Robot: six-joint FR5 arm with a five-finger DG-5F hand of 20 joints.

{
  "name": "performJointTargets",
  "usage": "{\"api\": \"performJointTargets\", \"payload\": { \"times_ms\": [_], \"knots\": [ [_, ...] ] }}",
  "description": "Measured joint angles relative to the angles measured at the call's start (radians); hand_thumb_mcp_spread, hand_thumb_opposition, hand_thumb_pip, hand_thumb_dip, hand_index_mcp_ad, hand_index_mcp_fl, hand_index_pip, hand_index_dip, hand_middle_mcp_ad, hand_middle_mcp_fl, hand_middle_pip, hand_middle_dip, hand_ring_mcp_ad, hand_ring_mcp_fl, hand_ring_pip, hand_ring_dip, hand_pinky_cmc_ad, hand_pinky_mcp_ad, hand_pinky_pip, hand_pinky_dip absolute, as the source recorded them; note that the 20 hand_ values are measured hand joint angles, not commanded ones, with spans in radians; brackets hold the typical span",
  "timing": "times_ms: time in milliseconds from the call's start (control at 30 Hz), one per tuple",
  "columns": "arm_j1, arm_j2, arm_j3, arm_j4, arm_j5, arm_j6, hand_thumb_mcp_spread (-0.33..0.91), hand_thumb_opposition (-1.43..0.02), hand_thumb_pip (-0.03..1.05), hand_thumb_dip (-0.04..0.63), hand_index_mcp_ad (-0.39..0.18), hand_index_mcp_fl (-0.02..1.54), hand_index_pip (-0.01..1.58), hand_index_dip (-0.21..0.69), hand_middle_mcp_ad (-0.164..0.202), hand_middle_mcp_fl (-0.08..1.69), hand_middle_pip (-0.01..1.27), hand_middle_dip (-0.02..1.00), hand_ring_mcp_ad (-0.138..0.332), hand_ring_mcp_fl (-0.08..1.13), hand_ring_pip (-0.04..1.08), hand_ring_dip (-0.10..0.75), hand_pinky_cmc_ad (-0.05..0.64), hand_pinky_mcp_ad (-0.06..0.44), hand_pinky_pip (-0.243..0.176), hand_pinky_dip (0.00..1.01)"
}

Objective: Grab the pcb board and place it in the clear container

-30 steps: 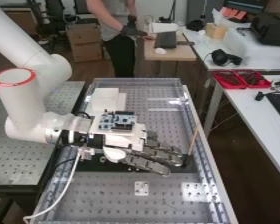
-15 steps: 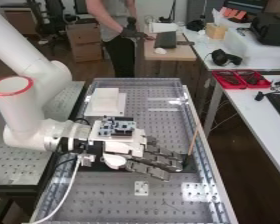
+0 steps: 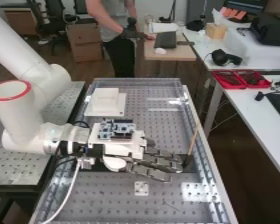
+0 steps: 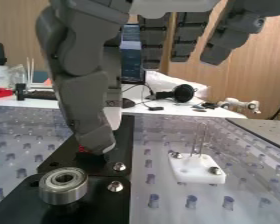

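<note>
**Hand (image 3: 160, 163) flat over the tray, fingers straight, blue board on its back**

We have the arm (image 3: 32, 102) in from the high view's left, with the hand stretched across the clear-walled tray (image 3: 109, 200), low over the black plate (image 4: 125, 142). Fingers (image 4: 190, 31) run straight and lie side by side; the thumb (image 4: 88, 95) is well apart from them, angled down, its tip just above or on the plate. We can't tell which.

Circuit board (image 3: 116, 129): blue, flat, components up, on a white mount over the back of the hand, behind the fingers and outside their grasp (we can't tell if it's the task's board or part of the rig).

Around the hand: a metal bearing (image 4: 63, 186) sits on the black plate near the thumb tip; a white block (image 4: 190, 169) with upright metal pins is beside the plate. We see a brown stick (image 3: 192, 141) leaning slightly by the fingertips, and a white box (image 3: 106, 99) toward the tray's far end.
</note>
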Motion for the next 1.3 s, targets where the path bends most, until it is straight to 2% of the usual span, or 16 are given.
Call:
{"api": "performJointTargets", "payload": {
  "times_ms": [267,400,767,1100,1200,1300],
  "knots": [
    [-0.001,0.003,0.002,-0.012,-0.012,0.011,0.76,-0.83,0.41,0.237,-0.229,0.33,1.54,0.222,0.058,0.04,0.15,0.14,0.093,0.01,0.09,0.037,0.309,0.147,-0.075,0.19],
    [0.0,0.004,0.0,-0.01,-0.008,0.015,0.75,-0.83,0.41,0.237,-0.237,0.27,1.54,0.222,0.058,0.04,0.15,0.14,0.093,0.01,0.09,0.037,0.309,0.147,-0.075,0.19],
    [0.0,0.001,-0.008,-0.01,-0.003,0.027,0.7,-0.83,0.41,0.237,-0.236,0.24,1.54,0.222,0.061,0.04,0.15,0.14,0.093,0.01,0.09,0.037,0.309,0.147,-0.075,0.19],
    [0.002,-0.003,-0.006,-0.009,-0.004,0.034,0.65,-0.83,0.41,0.237,-0.227,0.24,1.52,0.213,0.061,0.04,0.15,0.14,0.093,0.01,0.09,0.037,0.309,0.147,-0.059,0.19],
    [0.002,-0.003,-0.005,-0.009,-0.005,0.035,0.65,-0.83,0.41,0.237,-0.216,0.17,1.49,0.206,0.063,0.04,0.15,0.14,0.093,0.01,0.09,0.037,0.309,0.147,-0.059,0.19],
    [0.002,-0.002,-0.004,-0.01,-0.005,0.035,0.64,-0.83,0.41,0.237,-0.22,0.17,1.47,0.188,0.063,0.04,0.15,0.14,0.093,0.01,0.09,0.037,0.309,0.147,-0.059,0.19]
  ]
}}
